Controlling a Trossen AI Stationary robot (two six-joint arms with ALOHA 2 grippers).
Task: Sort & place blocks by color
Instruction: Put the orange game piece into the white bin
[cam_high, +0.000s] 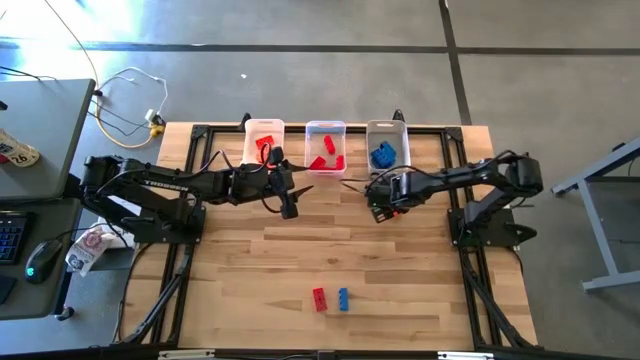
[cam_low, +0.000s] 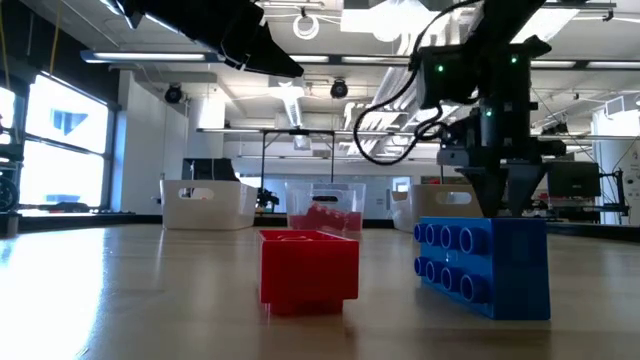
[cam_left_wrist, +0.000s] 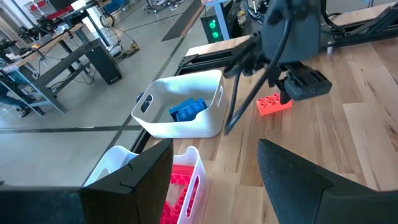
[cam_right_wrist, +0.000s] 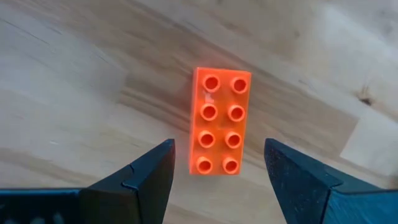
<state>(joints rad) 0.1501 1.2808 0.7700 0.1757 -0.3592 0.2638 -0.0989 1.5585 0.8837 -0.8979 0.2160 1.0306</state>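
Wooden table (cam_right_wrist: 74, 74) — eight-stud orange block (cam_right_wrist: 221, 121) flat between open right fingers (cam_right_wrist: 292, 180); left fingers (cam_left_wrist: 292, 180) open too.

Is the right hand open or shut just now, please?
Open: the right hand hangs over an orange block lying flat, fingers spread on either side.

Overhead, table-level, two wrist views

Three bins (cam_high: 326, 128), one loose red block (cam_high: 319, 298), one blue (cam_high: 343, 298), one orange (cam_right_wrist: 221, 121).
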